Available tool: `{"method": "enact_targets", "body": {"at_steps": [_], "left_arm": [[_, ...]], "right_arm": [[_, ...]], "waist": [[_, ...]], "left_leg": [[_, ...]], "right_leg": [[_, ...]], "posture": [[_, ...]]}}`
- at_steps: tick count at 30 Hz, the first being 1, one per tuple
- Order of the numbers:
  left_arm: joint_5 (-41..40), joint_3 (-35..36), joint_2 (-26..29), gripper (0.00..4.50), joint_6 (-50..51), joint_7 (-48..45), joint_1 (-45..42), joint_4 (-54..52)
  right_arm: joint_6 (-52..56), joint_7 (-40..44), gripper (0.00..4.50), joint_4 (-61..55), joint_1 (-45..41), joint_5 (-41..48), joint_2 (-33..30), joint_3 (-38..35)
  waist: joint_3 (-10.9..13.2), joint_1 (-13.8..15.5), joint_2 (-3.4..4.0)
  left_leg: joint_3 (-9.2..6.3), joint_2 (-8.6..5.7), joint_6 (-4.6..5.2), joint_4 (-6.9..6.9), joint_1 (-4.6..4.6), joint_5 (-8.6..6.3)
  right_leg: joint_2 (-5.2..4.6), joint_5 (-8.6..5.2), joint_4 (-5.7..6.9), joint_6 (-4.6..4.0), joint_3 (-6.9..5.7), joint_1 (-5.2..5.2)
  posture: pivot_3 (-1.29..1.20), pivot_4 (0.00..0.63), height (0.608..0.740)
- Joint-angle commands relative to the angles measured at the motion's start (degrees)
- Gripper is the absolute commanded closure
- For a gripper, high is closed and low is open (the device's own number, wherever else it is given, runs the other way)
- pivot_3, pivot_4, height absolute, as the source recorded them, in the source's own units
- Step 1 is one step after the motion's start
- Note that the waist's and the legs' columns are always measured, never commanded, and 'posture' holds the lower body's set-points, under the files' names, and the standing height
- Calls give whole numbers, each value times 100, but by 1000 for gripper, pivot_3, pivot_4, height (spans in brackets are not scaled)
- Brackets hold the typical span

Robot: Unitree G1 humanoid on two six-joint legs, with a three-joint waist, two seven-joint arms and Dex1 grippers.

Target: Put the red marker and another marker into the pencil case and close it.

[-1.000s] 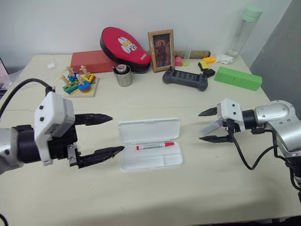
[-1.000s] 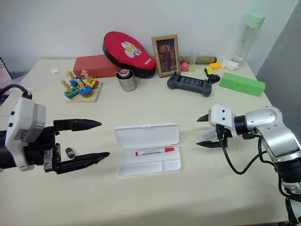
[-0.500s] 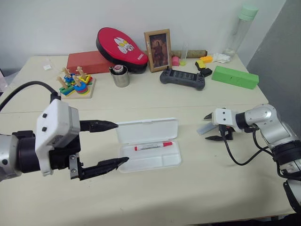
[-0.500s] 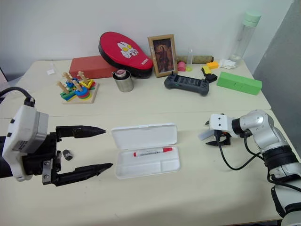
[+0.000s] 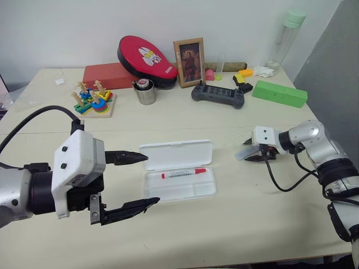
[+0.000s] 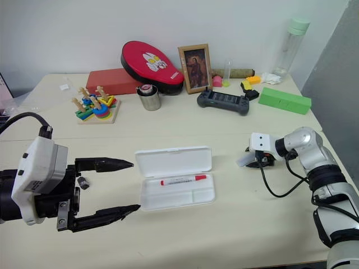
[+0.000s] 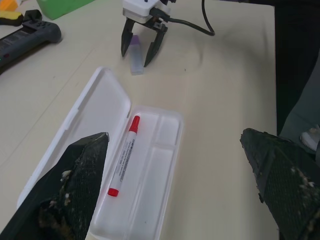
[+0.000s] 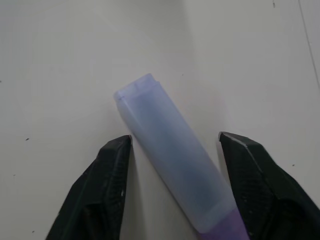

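Purple marker (image 8: 172, 172) on table, right gripper (image 7: 141, 51) lowered astride it, jaws narrowed, apparently not touching.

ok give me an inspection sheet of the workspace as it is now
surface: pale table, seam across the middle.
job's things: pencil case open, lid laid flat; red marker inside; purple-capped marker lying on the table to the right.
clutter: along the far edge, stacking toy, red pouch, metal cup, picture frame, black controller, green box, bottle.
grippers: left gripper open, left of the case; right gripper straddles the purple-capped marker, gaps showing on both sides.
cables: black cable loops on the table by the right arm.
surroundings: white wall.
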Motion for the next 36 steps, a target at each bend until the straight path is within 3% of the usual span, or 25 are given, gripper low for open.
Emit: {"method": "enact_targets", "body": {"at_steps": [1, 8, 9, 36], "left_arm": [[-81, -37, 123, 0, -188, 127, -11, 14], [-100, -69, 180, 0, -270, 211, -15, 70], [-78, -77, 183, 0, -279, 213, -16, 83], [36, -356, 224, 0, -485, 410, -77, 175]], "right_arm": [[244, 192, 2636, 91, -12, 8, 14, -53], [257, 272, 4027, 156, -3, 35, 60, -59], [266, 274, 4070, 144, -12, 54, 74, -75], [243, 356, 4071, -445, -11, 317, 62, -270]], "waist": [[0, 2, 0], [0, 2, 0], [0, 2, 0], [16, 1, 17]], "left_leg": [[0, 0, 0, 0, 0, 0], [0, 0, 0, -5, -2, -1], [0, 0, 0, -6, -2, -1], [6, 0, 0, -16, -15, -1]], "right_leg": [[0, 0, 0, 0, 0, 0], [0, -1, -4, -1, -1, -3], [0, -1, -4, -1, 0, -3], [0, -2, -5, -2, 4, -28]], "posture": [[0, 150, 740], [0, 150, 740], [0, 150, 740], [0, 150, 740]]}}
